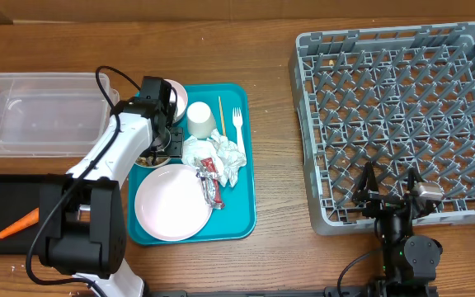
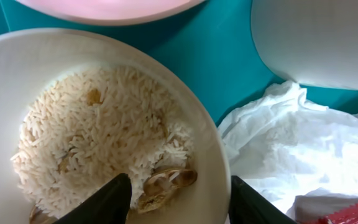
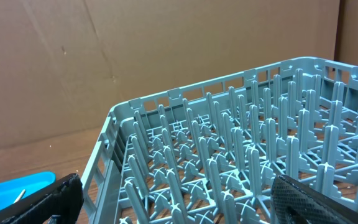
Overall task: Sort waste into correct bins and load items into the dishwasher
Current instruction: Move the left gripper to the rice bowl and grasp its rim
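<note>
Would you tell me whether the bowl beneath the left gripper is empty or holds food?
It holds food: the left wrist view shows the bowl with rice and nut scraps inside.

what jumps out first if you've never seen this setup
The teal tray left of centre draws the eye first, crowded with a pink plate, a cup, crumpled napkins and a red wrapper. The left gripper hangs over a bowl of rice on it, one finger inside the rim and one outside. On the right sits a big grey rack.
</note>
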`<state>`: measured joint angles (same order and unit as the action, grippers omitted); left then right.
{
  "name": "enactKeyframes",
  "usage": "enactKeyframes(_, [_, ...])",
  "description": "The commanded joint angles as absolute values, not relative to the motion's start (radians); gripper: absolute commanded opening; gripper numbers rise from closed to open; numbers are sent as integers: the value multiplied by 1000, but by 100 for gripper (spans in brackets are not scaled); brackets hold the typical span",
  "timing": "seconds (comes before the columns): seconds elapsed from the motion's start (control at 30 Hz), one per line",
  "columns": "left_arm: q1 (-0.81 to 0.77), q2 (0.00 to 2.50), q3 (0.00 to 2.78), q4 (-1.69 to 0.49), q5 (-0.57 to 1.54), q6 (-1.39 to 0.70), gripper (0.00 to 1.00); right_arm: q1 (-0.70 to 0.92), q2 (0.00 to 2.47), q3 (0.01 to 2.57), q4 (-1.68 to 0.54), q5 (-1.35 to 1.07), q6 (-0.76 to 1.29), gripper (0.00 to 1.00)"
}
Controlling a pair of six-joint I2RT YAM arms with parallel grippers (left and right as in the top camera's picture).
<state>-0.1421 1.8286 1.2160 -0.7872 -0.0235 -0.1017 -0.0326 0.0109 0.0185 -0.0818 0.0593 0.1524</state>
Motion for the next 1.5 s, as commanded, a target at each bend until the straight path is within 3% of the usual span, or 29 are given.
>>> enactKeyframes(0.0, [-138, 1799, 1206, -772, 16, -113, 50, -33, 3, 8, -76, 66, 145, 100])
enactKeyframes(0.47, [-131, 1799, 1206, -706, -85, -279, 51, -33, 3, 8, -76, 66, 145, 100])
enactKeyframes(0.57, [-131, 1803, 1206, -708, -84, -327, 43, -33, 3, 8, -76, 66, 145, 100])
enactKeyframes(0.7, [-131, 1812, 1200, -706, -62, -330, 47, -33, 3, 8, -76, 66, 145, 100])
enactKeyframes(1.47, [-134, 1813, 1172, -670, -25, -337, 46, -33, 3, 8, -76, 66, 145, 100])
